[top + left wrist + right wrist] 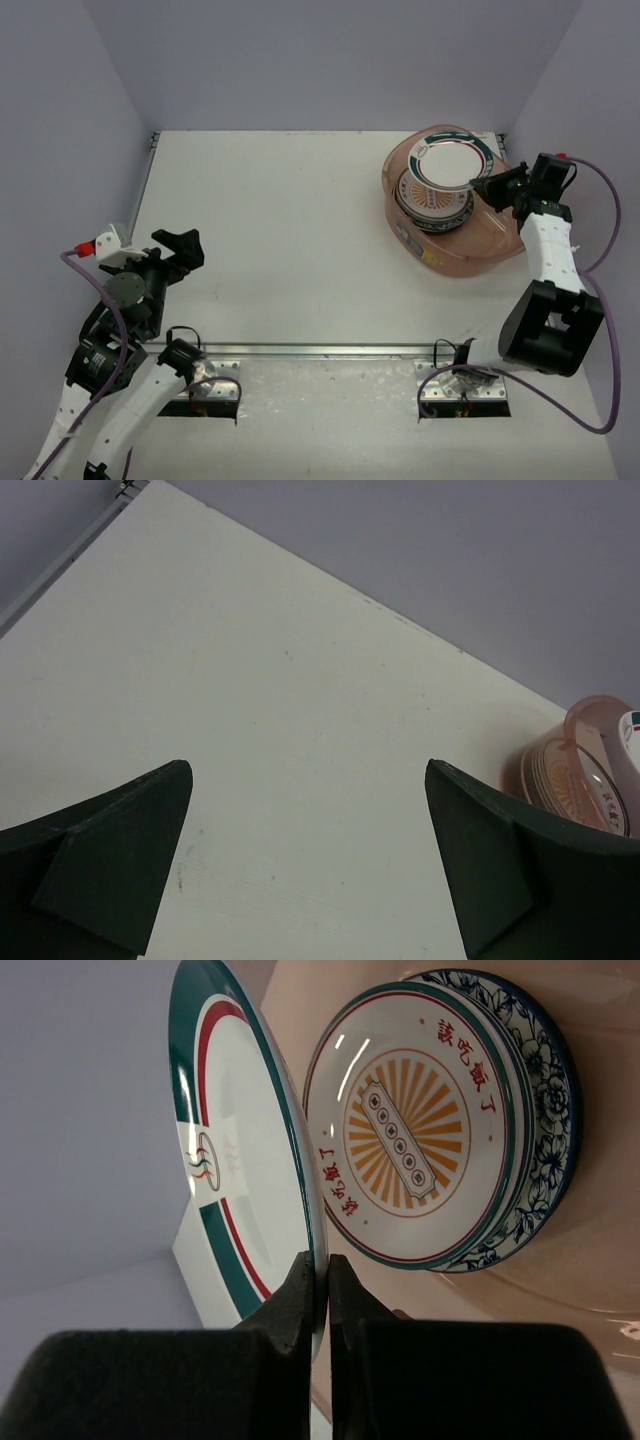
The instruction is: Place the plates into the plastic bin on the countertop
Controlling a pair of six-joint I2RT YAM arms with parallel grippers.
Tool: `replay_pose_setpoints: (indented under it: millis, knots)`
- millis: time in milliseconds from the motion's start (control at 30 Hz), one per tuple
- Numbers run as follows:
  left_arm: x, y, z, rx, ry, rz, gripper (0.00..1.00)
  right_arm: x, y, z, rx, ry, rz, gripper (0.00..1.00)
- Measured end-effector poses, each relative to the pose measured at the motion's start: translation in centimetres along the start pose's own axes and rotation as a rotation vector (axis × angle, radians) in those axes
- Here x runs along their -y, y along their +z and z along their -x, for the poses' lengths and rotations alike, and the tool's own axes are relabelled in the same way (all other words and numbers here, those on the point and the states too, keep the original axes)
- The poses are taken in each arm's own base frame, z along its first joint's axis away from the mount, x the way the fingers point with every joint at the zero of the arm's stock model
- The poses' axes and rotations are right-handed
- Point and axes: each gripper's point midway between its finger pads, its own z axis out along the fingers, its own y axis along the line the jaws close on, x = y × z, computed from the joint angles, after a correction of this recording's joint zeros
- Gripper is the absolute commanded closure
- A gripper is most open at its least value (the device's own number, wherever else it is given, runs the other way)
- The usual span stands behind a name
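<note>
Teal-rimmed plate: rim pinched by right gripper over plastic bin; best levelled onto sunburst stack before releasing. Left gripper agape, empty.

The light is bright, even and soft, and it comes from above. On the white countertop the shadows are weak and pale. The overhead view is sharp to its edges. In the right wrist view, thin white streaks of glare lie on the glazed sunburst plate and the teal-rimmed plate, while the dark fingers nearest the lens look slightly soft.
</note>
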Motion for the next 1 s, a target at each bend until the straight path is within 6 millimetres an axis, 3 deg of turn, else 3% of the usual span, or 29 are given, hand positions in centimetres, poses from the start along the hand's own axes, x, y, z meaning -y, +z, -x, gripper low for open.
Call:
replay_pose_setpoints:
  millis: [167, 267, 367, 400, 433, 667, 833, 1000]
  knots:
    - [0.2, 0.0, -0.1, -0.003, 0.004, -0.010, 0.00, 1.6, 1.2, -0.6, -0.018, -0.021, -0.052, 1.00]
    - [0.3, 0.1, -0.1, -0.007, 0.010, -0.016, 0.00, 3.0, 2.2, -0.8, -0.028, -0.023, -0.092, 0.88]
    - [0.4, 0.2, -0.3, -0.016, 0.020, -0.019, 0.00, 4.1, 3.1, -1.2, -0.048, -0.018, -0.120, 0.39]
    - [0.5, 0.2, -0.4, -0.020, 0.022, -0.021, 0.00, 4.2, 3.3, -1.2, -0.051, -0.020, -0.122, 0.15]
    - [0.5, 0.2, -0.5, -0.023, 0.025, -0.023, 0.00, 4.4, 3.3, -1.3, -0.056, -0.021, -0.126, 0.01]
    - [0.8, 0.3, -0.4, -0.023, 0.023, -0.032, 0.00, 3.5, 2.7, -1.2, -0.069, -0.089, -0.133, 0.01]
    - [0.9, 0.8, -0.8, -0.036, 0.033, -0.024, 0.00, 2.6, 1.0, -1.0, -0.080, -0.214, -0.154, 0.01]
    - [1.5, 2.8, -3.4, -0.150, 0.125, 0.010, 0.00, 0.5, -1.4, -3.4, -0.105, -0.457, -0.130, 0.01]
